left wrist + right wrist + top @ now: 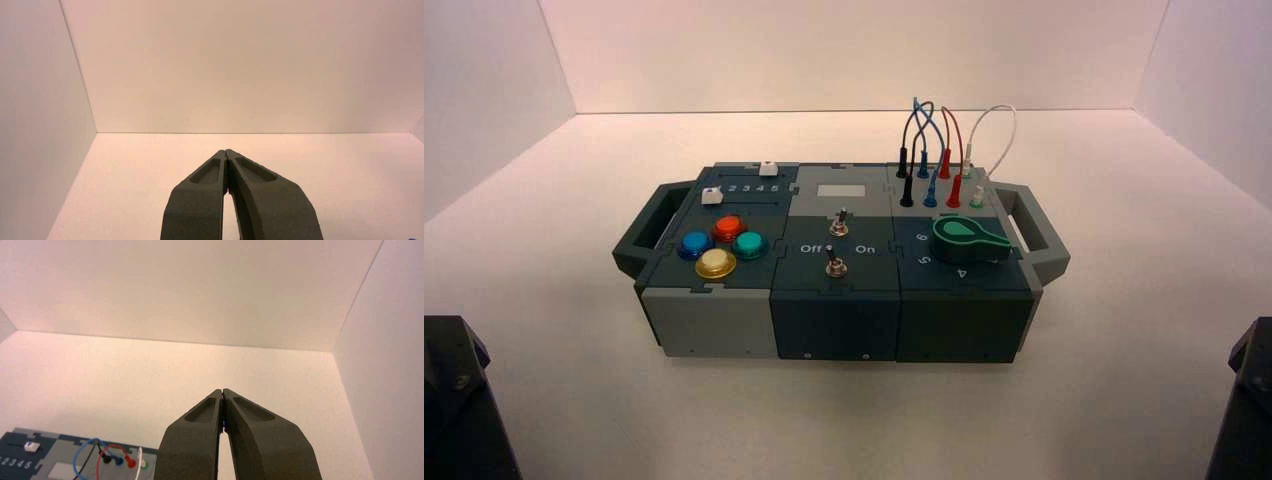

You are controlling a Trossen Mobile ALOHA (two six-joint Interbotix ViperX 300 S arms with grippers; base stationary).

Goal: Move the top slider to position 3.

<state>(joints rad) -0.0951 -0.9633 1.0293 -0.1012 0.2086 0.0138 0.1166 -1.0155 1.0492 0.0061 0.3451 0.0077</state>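
Note:
The top slider (768, 168) is a tiny white knob at the right end of its dark teal track, on the box's far left section. The right wrist view also shows it (31, 447), level with the 5 end of the numeral row. The printed digit 3 (746, 189) sits in that row between the two tracks, and shows in the right wrist view (11, 464). My left gripper (226, 151) is shut and empty, parked at the near left. My right gripper (222, 391) is shut and empty, parked at the near right. Both are far from the box.
A second white slider knob (713, 195) sits at the left end of the nearer track. Coloured push buttons (721, 246), two toggle switches (836, 246), a green dial (965, 236) and plugged wires (942, 150) fill the box top. White walls enclose the table.

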